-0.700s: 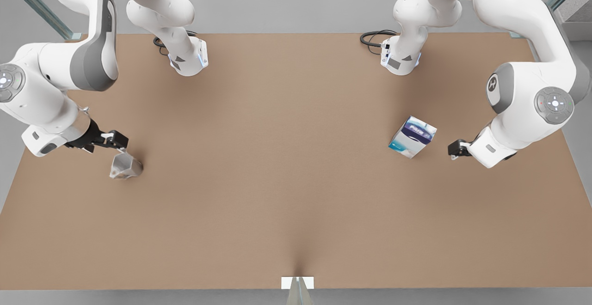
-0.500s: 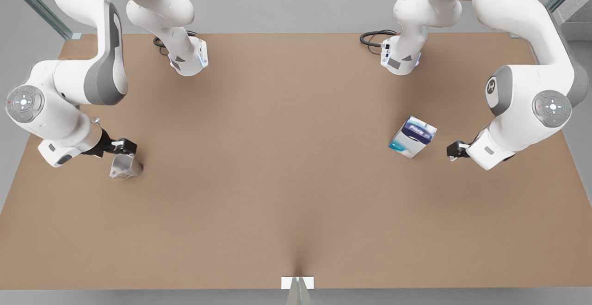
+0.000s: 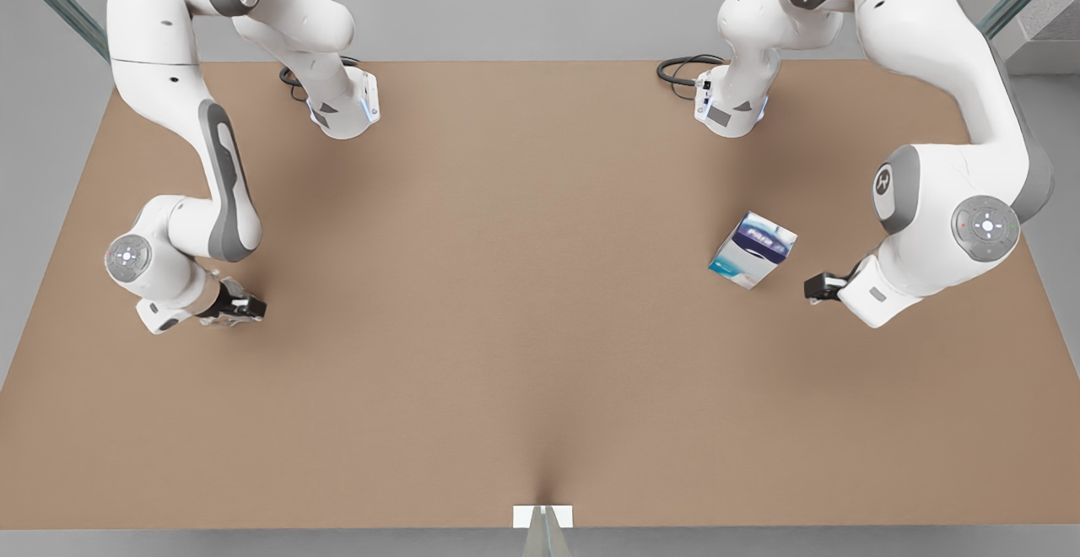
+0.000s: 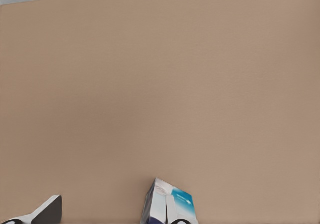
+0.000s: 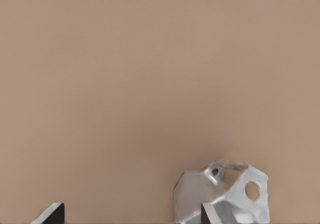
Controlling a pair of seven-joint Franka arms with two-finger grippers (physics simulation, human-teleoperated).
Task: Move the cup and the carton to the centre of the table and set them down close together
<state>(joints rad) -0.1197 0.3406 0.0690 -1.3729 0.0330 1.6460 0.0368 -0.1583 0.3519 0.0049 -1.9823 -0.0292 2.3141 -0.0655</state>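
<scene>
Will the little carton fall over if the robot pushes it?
It might. The carton stands upright on the table and looks taller than it is wide, so a push near its top could tip it. Its flat sides should be easy to squeeze, and it probably won't roll. The left gripper is beside it with its fingers open, not touching.

Both end effectors hang low with fingers spread, left (image 3: 812, 289), right (image 3: 250, 310).
</scene>
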